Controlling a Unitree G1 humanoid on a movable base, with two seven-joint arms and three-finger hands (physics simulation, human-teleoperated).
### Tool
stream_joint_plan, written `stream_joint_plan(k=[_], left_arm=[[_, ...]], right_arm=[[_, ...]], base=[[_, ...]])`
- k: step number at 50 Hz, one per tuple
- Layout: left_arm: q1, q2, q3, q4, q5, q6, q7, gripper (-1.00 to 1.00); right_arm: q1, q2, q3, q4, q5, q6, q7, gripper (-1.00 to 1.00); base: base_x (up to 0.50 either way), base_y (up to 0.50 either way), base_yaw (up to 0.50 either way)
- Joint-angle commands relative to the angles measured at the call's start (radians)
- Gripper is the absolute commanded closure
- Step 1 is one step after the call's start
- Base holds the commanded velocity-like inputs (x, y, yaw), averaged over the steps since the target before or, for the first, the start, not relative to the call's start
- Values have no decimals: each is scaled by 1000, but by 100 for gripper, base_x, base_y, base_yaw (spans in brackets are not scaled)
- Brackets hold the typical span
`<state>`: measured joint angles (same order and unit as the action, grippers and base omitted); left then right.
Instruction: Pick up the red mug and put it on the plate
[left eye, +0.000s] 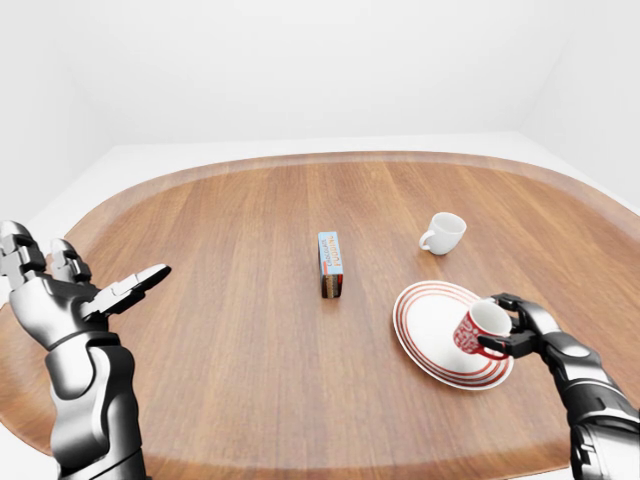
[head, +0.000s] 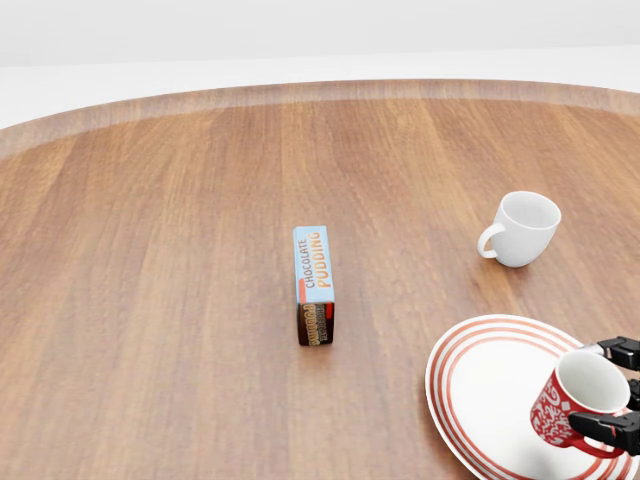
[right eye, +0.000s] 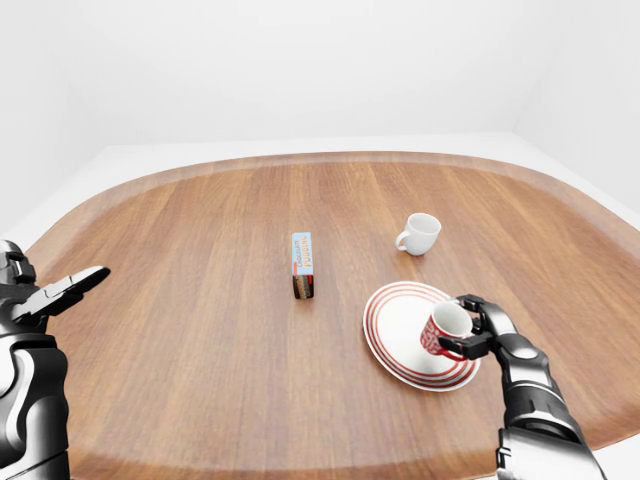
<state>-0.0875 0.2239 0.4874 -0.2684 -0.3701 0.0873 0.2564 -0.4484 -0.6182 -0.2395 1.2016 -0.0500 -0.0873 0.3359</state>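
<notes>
Right hand (left eye: 520, 330) around red mug (left eye: 474, 330) on striped plate (left eye: 430, 325)

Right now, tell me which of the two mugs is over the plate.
The red mug, held in the right robot hand over the striped plate. The white mug stands alone on the table, beyond the plate.

In the head view, my right hand (head: 612, 392) is cut off by the right edge; only dark fingertips show beside the red mug (head: 577, 405). The striped plate (head: 480, 390) runs off the bottom and right edges there. My fingers hide the mug's right side. Whether its base touches the plate cannot be determined. My left hand (right eye: 40, 292) is partly cropped in the right-eye view.
</notes>
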Motion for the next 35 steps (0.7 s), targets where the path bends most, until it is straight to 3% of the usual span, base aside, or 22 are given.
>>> stream_joint_plan(k=[1,6,29,35], left_arm=[[2,-2,-1,2,1,0,-1,-100],[4,-2,1,-12,0,0,2,-100],[2,-3,-2,5,2,0,-3,-100],[3,-4,-4,2,4,0,-1,-100]], right_arm=[[-6,2,-10,5,27,0,-11,65],[-11,15,0,20,20,0,-26,54],[-35,48,17,53,-4,0,-73,53],[-30,52,19,58,-5,0,-75,42]], base=[[0,0,0],[0,0,0],[0,0,0],[0,0,0]])
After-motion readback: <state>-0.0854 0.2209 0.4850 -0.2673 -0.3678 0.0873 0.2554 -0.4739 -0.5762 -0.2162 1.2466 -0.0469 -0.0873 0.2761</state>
